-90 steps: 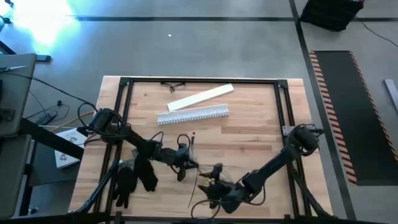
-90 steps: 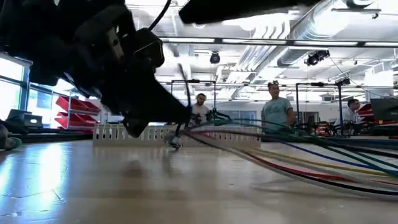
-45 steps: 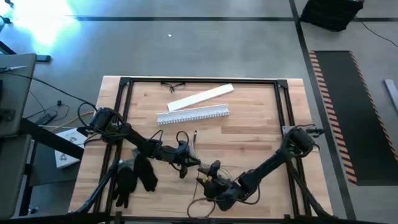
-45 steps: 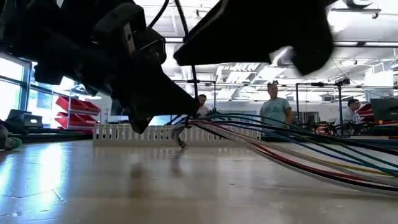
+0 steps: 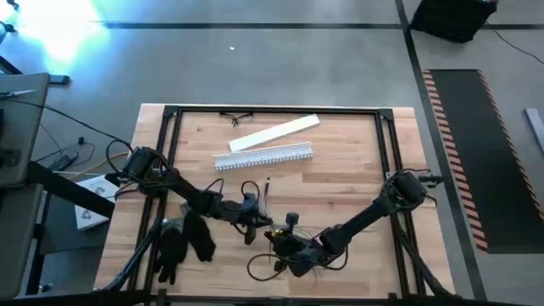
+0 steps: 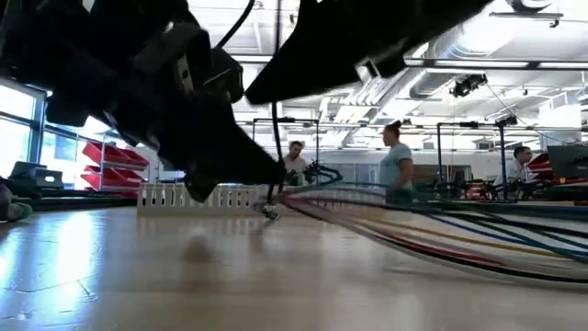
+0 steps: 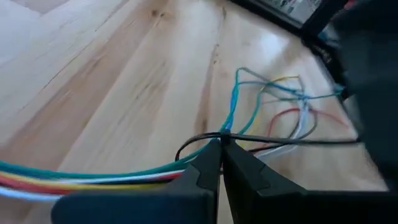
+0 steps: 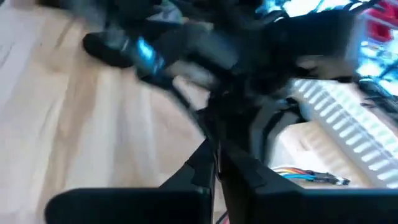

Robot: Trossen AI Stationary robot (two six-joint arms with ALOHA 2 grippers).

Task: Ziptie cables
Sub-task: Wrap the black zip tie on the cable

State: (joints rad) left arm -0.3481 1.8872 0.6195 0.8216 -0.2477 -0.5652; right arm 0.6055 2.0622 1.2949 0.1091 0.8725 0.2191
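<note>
1 bundle of cables (image 7: pixel 93 177) on table (image 5: pixel 348 183), near front-centre edge. 2 grippers: left gripper (image 7: pixel 221 144) pressed together, pinching thin black ziptie (image 7: pixel 298 142) at the bundle; right gripper (image 8: pixel 217 152) pressed together just beside it. 1 slotted channel (image 5: pixel 263 156) at back.

High view overhead; low view table-level; wrist views close; all share table (image 5: pixel 340 170).

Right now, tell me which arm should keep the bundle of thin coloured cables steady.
Left. The left gripper is shut over the thin coloured cables where a black strap crosses them. The right gripper, fingers together, sits close by.
</note>
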